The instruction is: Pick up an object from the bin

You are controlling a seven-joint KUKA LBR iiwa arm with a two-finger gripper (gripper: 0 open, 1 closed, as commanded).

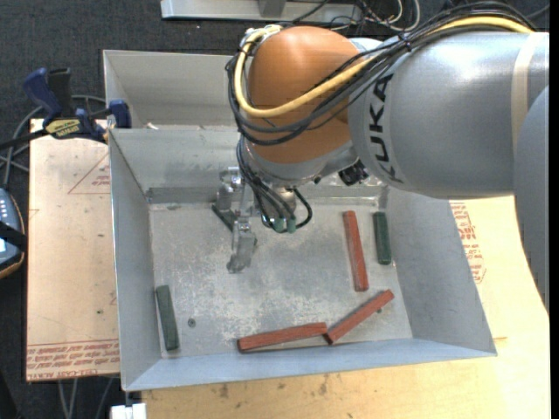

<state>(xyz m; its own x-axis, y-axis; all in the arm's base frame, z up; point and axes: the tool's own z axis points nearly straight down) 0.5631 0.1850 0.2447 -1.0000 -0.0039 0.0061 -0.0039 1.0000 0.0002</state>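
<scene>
1. arm comes in from the right and spans the far half of the bin. its orange cover, wrapped in looped cables, sits above the wrist.
2. gripper hangs low over grey floor, left of centre and toward the far wall. a dark green stick lies at it, partly hidden by it.
3. pincer state: cannot tell how far open it is, nor whether it has hold of anything.
4. the candidate things are six slim sticks, all lying flat and spread over the floor.
5. right red-brown stick lies right of the gripper and well apart from it, running near-to-far.
6. right green stick is just beside that one on its right, roughly parallel, with a small gap between them.
7. near red-brown stick lies along the near wall.
8. diagonal red-brown stick is in the near right part. its left end meets the right end of the near red-brown stick.
9. left green stick is in the near left corner, alongside the left wall and well apart from the others.
</scene>
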